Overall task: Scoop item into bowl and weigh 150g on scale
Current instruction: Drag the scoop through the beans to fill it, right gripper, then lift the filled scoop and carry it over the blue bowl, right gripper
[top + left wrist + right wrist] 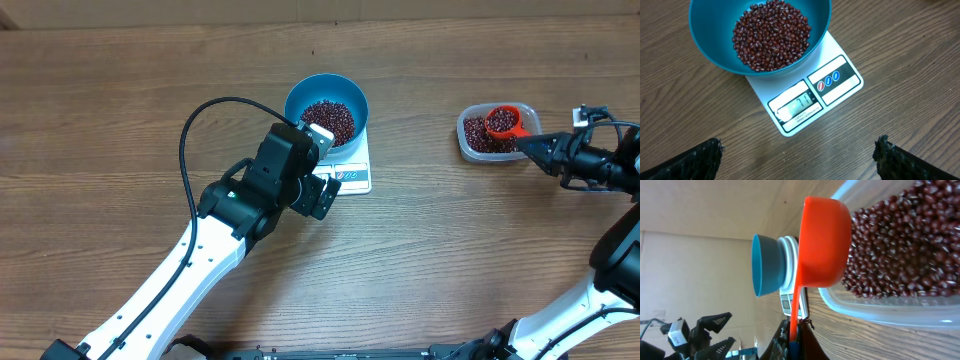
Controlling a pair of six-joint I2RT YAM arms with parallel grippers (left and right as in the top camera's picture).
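Note:
The blue bowl (300, 100) stands on the white scale (355, 180) and holds a heap of dark red beans (328, 120). In the left wrist view the bowl (710, 45), its beans (771, 35) and the scale (840, 55) with a lit display lie just ahead. My left gripper (322, 188) hovers by the scale's near edge, open and empty (799, 150). My right gripper (530, 146) is shut on the handle of an orange scoop (502, 122). The scoop's cup (822, 242) is held above the beans (900, 245) in the clear tub; the jaws (796, 332) pinch its thin handle.
The clear plastic tub (466, 140) of beans stands at the right, well apart from the scale; its wall (890, 312) is close to my right wrist. A black cable (200, 120) loops over the left arm. Bare wood lies between scale and tub.

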